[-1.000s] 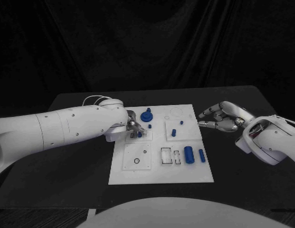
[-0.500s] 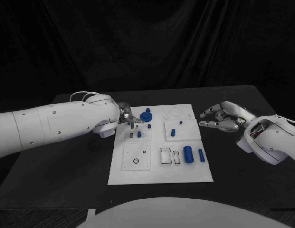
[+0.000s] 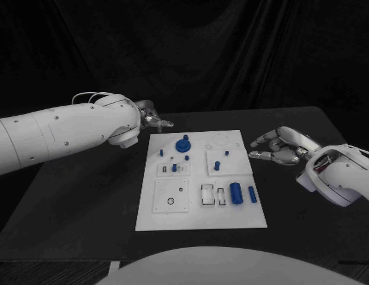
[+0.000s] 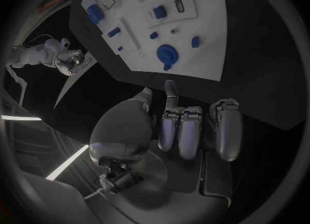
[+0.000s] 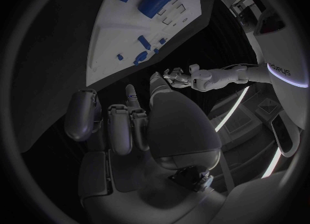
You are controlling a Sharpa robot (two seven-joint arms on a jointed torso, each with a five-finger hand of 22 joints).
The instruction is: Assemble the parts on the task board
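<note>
White board: task board (image 3: 203,205) lies mid-frame on the black table (image 3: 81,196), long side running away from the robot
Parts standing: a round knobbed part (image 3: 183,144) at the board's upper left, small pegs (image 3: 174,168) upright below it, more pegs (image 3: 218,165) to their right
Parts loose: a thick cylinder (image 3: 236,193) and a thinner one (image 3: 252,195) lie flat at the board's lower right, side by side, just apart
Open seats: rectangular slots (image 3: 209,195) beside the thick cylinder and a small ring hole (image 3: 172,201) in the lower-left panel look unfilled
Progress: I judge it part done; upper half populated, the two cylinders not yet seated
Left hand: left hand (image 3: 151,117) is off the board, past its upper-left corner, fingers curled in, grasping nothing
Right hand: right hand (image 3: 278,146) is beside the board's right edge, fingers curled, nothing in it
Obstacles: the round part and standing pegs lie between the left hand and the loose cylinders; the standing pegs crowd the upper half
</note>
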